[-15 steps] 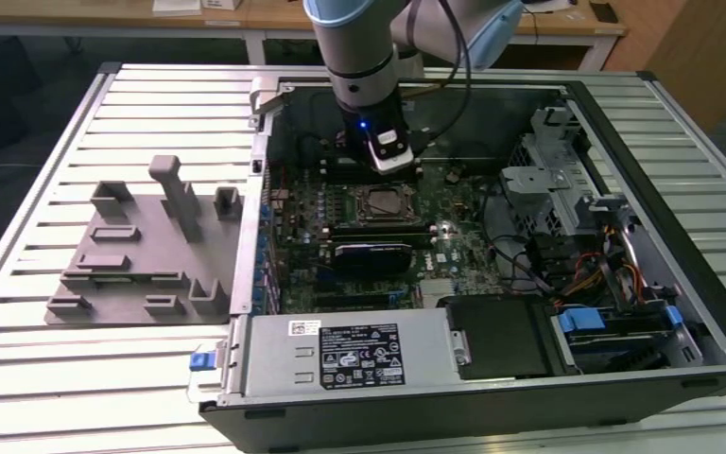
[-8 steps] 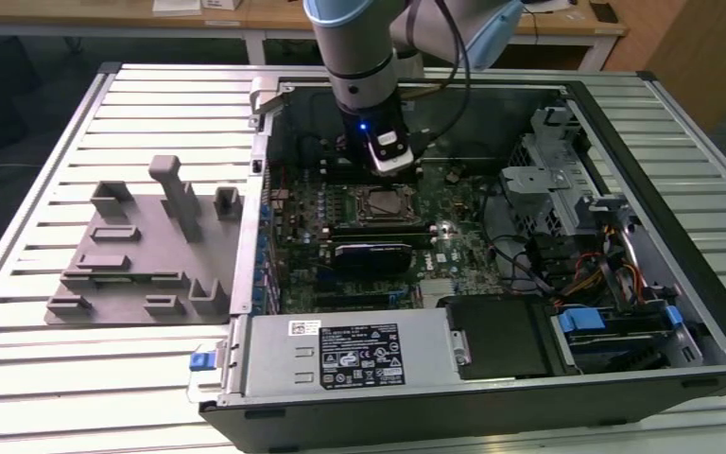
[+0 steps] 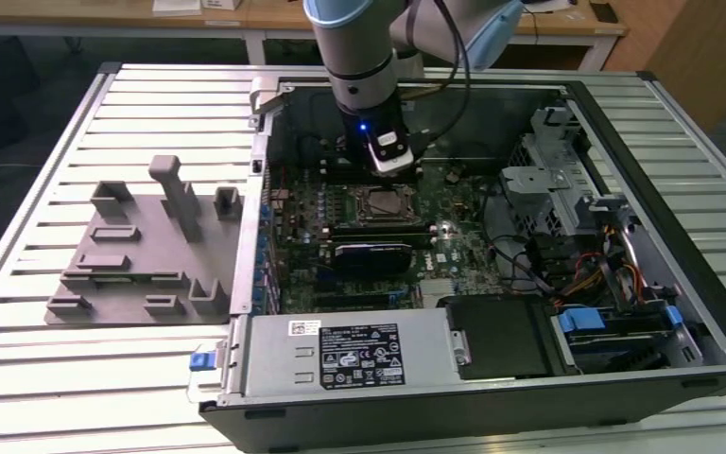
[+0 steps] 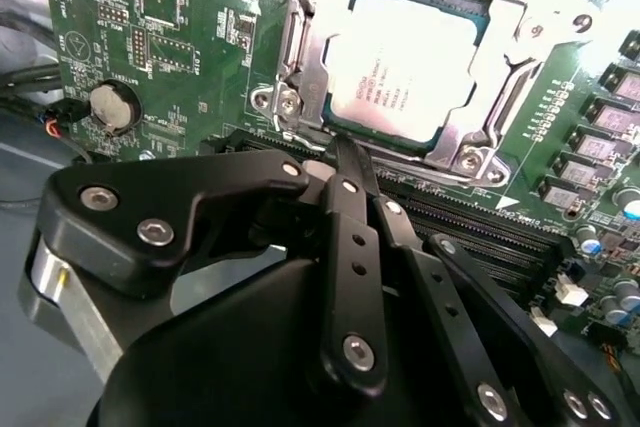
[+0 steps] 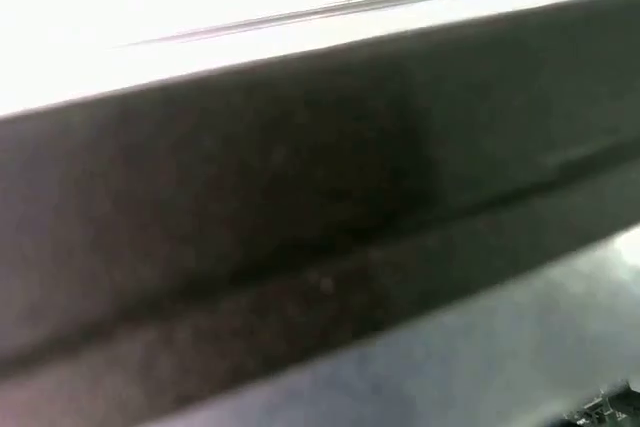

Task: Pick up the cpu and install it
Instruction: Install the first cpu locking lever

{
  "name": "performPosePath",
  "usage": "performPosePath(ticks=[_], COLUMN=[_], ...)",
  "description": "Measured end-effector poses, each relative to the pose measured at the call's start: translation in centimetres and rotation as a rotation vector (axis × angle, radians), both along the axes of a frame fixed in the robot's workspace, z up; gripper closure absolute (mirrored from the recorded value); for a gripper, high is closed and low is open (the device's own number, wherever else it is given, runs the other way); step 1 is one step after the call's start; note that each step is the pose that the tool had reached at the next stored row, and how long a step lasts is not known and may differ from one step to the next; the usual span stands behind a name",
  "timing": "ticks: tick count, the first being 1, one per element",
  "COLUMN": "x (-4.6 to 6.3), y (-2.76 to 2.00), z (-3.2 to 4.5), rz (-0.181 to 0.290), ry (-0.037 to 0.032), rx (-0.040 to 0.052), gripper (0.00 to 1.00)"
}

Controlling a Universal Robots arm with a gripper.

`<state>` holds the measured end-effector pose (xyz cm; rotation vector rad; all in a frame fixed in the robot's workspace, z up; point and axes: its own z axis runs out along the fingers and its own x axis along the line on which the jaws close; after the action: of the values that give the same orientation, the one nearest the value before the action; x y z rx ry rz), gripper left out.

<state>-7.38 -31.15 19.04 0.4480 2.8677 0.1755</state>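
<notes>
CPU [image 4: 405, 72] sits seated in the metal socket frame [image 4: 300, 57] on the green motherboard [image 4: 190, 37], its silver-grey top facing up, as the second wrist view shows close up. Just short of it in that view, the gripper [image 4: 345, 162] has its black fingers [image 4: 350, 247] pressed together at the tips with nothing between them, so it looks clenched and empty, hovering near the socket's edge and apart from the chip. A round coin battery [image 4: 112, 107] lies on the board to one side, and dark memory slots [image 4: 470, 222] run beside the socket. The exterior view shows what the wrist cannot: the arm [image 3: 360, 66] reaches straight down into the open computer case [image 3: 615, 142], which lies on its side on a slatted metal table [image 3: 35, 189]. Inside the case are the board, a grey power supply [image 3: 344, 350] and drive bays [image 3: 615, 322]. On the exterior view's left a grey fixture block [image 3: 148, 246] stands on the table. The first wrist view is blurred, probably a dark case edge [image 5: 300, 207].
</notes>
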Motion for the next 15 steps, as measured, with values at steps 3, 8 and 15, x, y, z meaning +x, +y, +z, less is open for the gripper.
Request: performPosePath(ticks=[3,8,15], x=[0.0,0.0,0.0], y=[-0.01,-0.01,-0.01], z=[0.52,1.92,2.26], rz=[0.000,0.000,0.000], ry=[0.0003,0.0004,0.0018], rx=[-0.0003,-0.0004,-0.0005], gripper=[0.89,0.89,0.89])
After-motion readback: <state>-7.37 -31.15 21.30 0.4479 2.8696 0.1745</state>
